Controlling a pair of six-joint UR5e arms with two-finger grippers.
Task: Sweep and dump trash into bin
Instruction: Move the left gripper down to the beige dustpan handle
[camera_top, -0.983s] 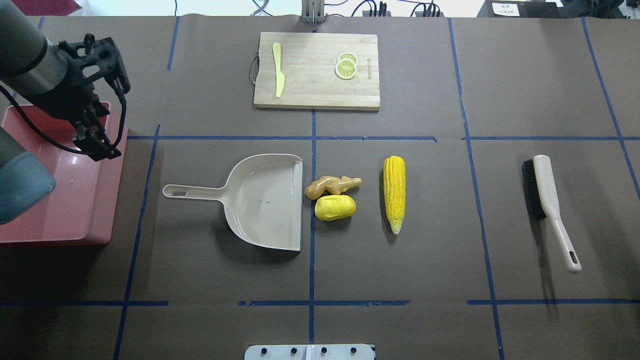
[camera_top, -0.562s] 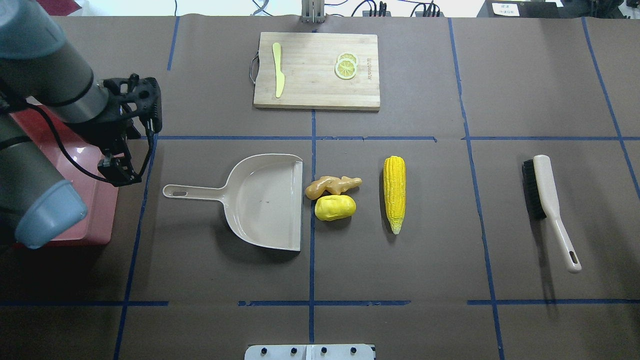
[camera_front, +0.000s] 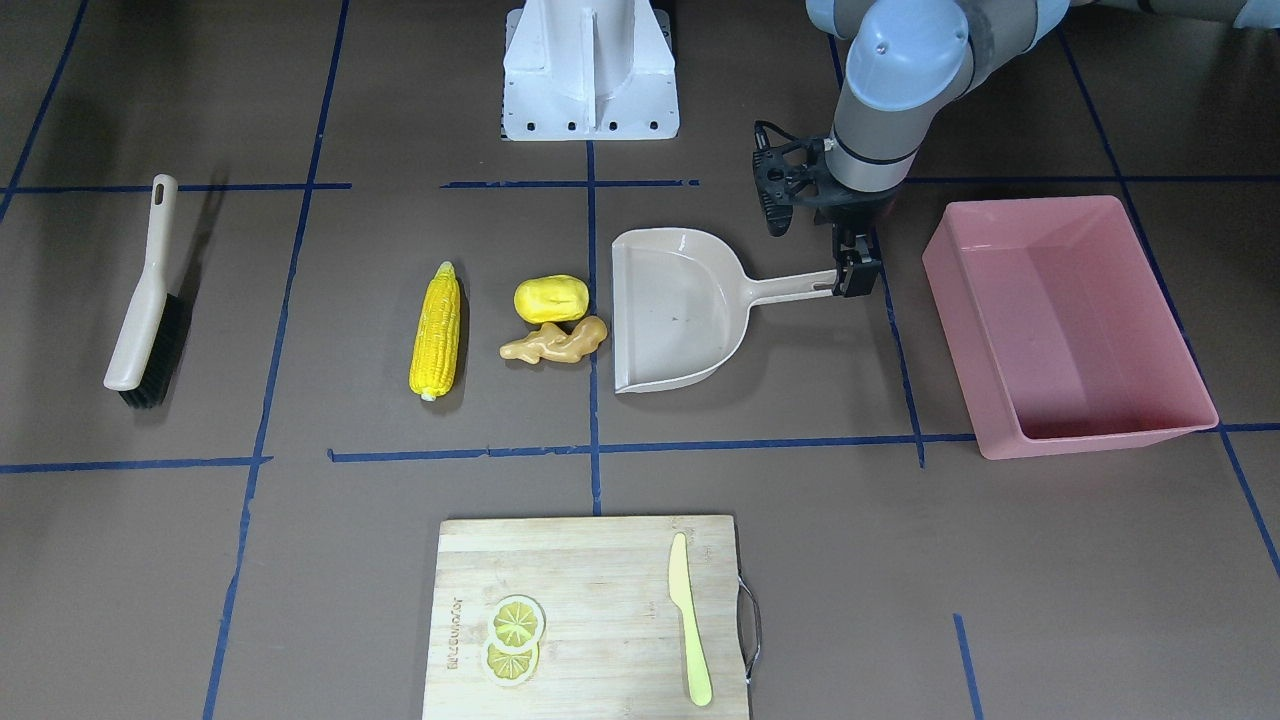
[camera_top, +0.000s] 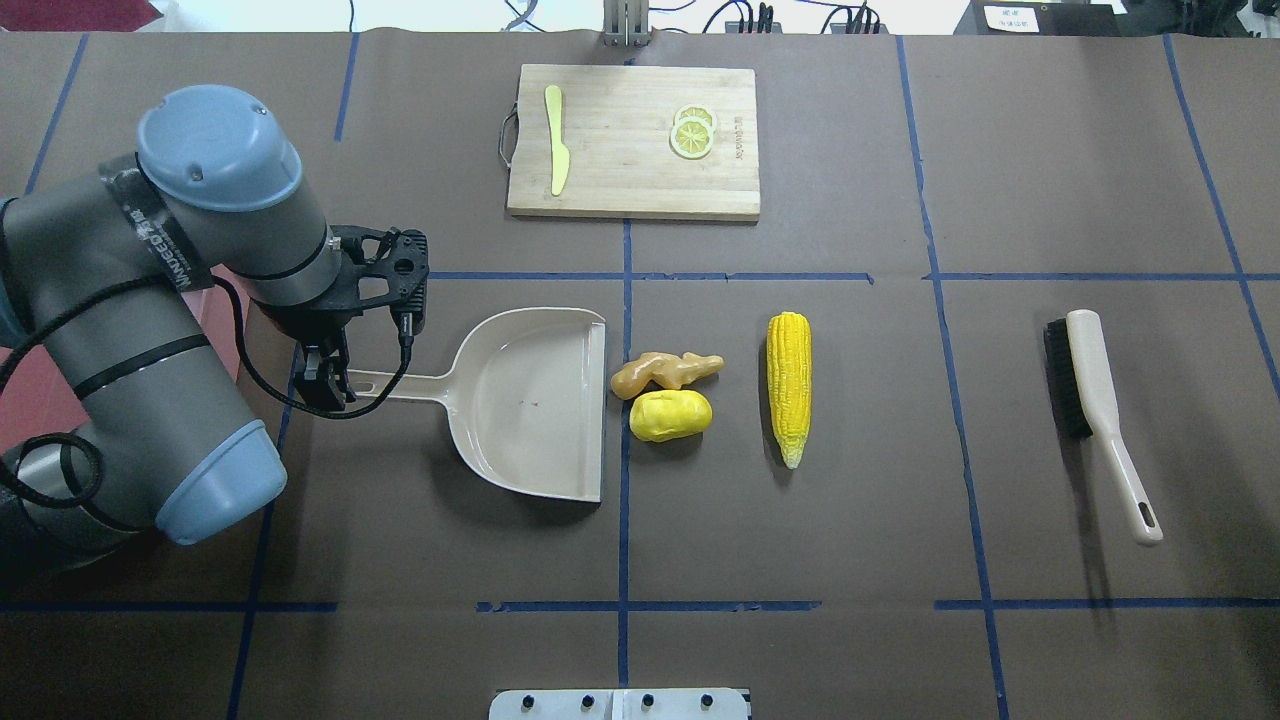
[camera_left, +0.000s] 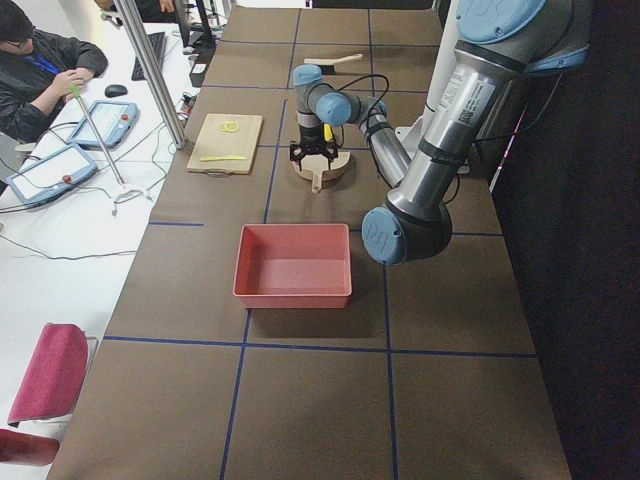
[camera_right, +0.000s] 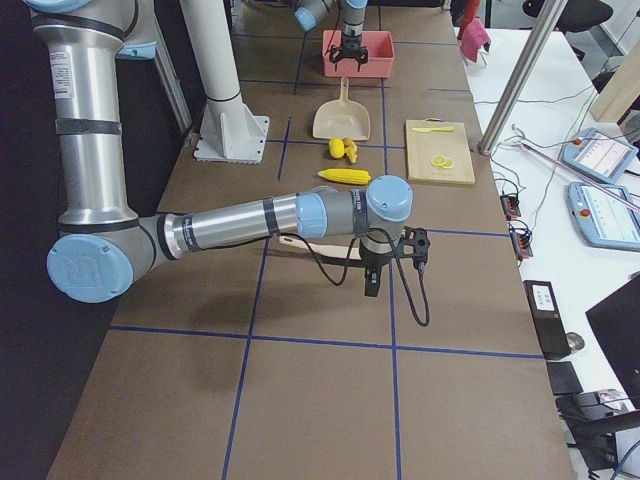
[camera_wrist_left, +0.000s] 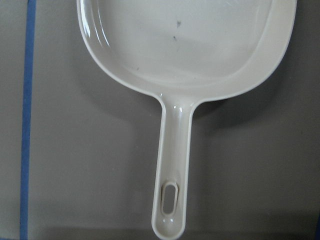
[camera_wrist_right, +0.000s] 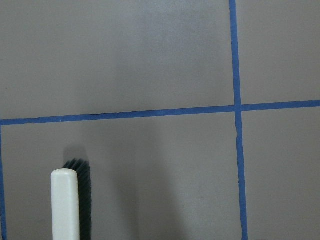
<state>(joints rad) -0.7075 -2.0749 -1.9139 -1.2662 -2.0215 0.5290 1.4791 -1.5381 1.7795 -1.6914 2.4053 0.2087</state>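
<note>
The trash lies in a row just off the mouth of the beige dustpan: a tan ginger root, a yellow potato-like lump and, further right, a corn cob. My left gripper hangs open over the end of the dustpan handle, with nothing between its fingers. The pink bin stands empty beyond the handle; in the overhead view my left arm hides most of it. My right gripper shows only in the exterior right view, over the brush, and I cannot tell whether it is open or shut.
A beige brush with black bristles lies on the table's right side. At the far edge lies a wooden cutting board with a pale yellow knife and lemon slices. Blue tape lines cross the brown table cover.
My left arm has swung right from above the bin to the end of the dustpan handle. The trash, dustpan and brush have not moved.
</note>
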